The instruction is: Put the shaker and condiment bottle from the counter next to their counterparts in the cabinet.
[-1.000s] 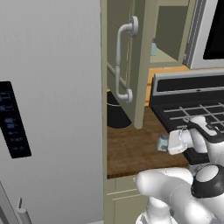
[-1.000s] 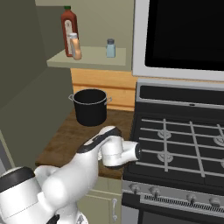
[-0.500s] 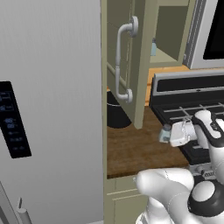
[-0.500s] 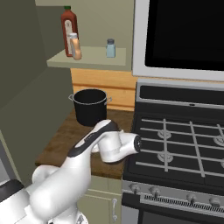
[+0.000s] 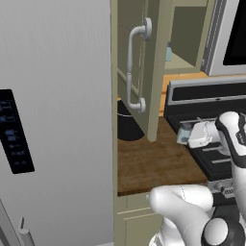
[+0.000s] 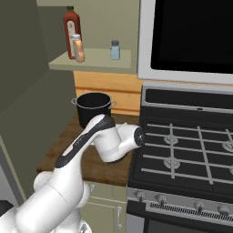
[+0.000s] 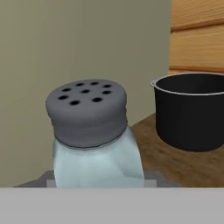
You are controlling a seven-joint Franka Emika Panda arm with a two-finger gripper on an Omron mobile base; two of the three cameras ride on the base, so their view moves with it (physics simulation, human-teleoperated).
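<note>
The claw (image 5: 185, 136) pinches the shaker (image 7: 94, 135) above the bench (image 5: 153, 161), right of the black pot (image 7: 192, 109).

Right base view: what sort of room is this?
A home kitchen, rendered in simulation: a black gas stove with grates, a wood-grain counter holding a black pot, and an open wall cabinet shelving a sauce bottle and shaker.

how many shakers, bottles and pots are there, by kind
shakers: 2 (one by the gripper, one on the cabinet shelf)
bottles: 2 (tall red bottle, small tan bottle)
pots: 1 (black pot)
total: 5
</note>
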